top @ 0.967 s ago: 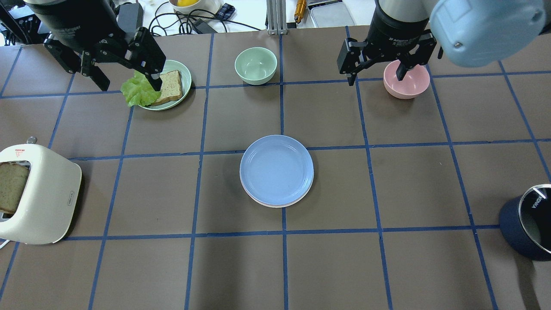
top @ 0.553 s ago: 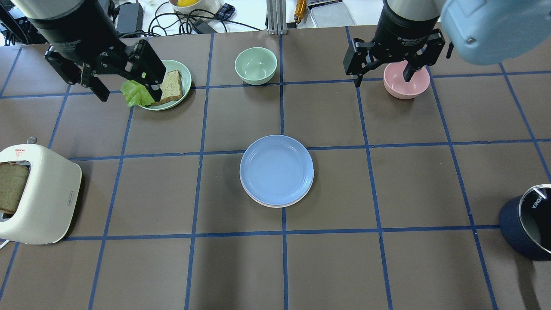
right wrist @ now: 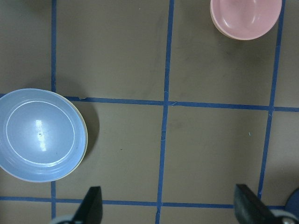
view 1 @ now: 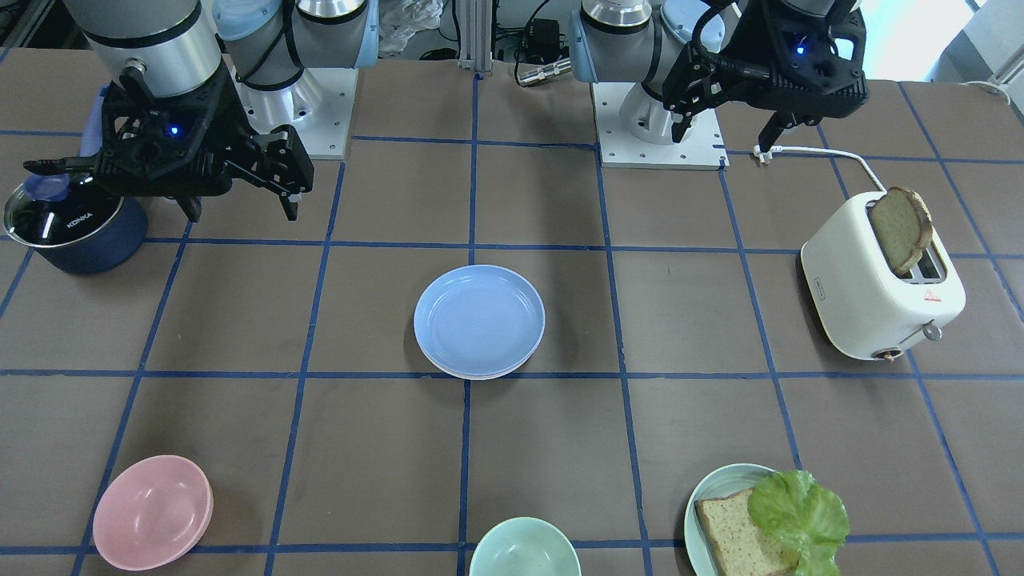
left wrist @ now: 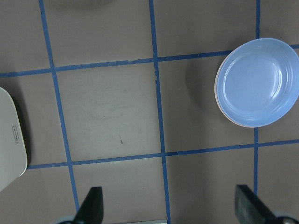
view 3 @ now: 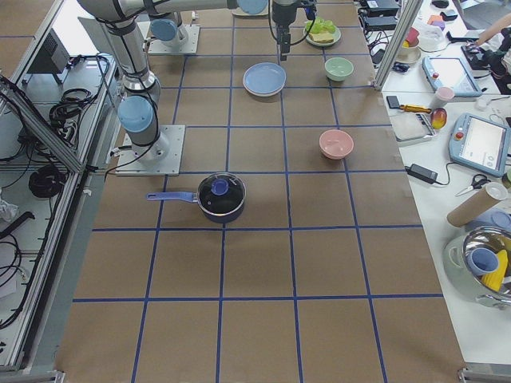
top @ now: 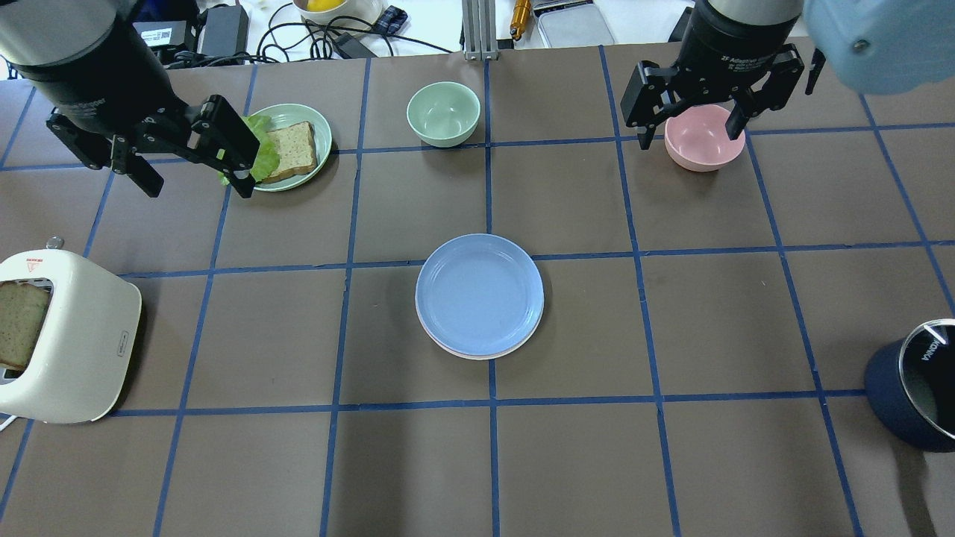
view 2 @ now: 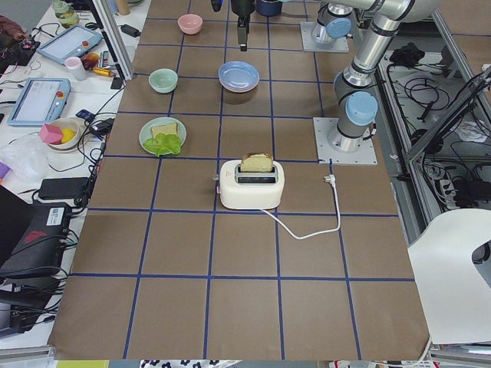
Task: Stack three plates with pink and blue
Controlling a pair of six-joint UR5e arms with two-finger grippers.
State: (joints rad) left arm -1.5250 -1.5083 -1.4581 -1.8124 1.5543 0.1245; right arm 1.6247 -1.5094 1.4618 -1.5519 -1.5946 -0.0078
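Plates (view 1: pixel 479 322) sit stacked at the middle of the brown, blue-taped tabletop (top: pixel 709 321): one smooth round blue plate (top: pixel 480 294) on top, one pink rim (top: pixel 466 356) peeking beneath; further layers I cannot tell. Two hands, left hand (top: pixel 198 191) and right hand (top: pixel 688 138), hang spread wide and empty, well apart from the stack. Two glossy bowls: one green bowl (top: pixel 443 113), one pink bowl (top: pixel 705 149). One rounded white toaster (top: pixel 74 350) holding one bread slice (top: pixel 21 324).
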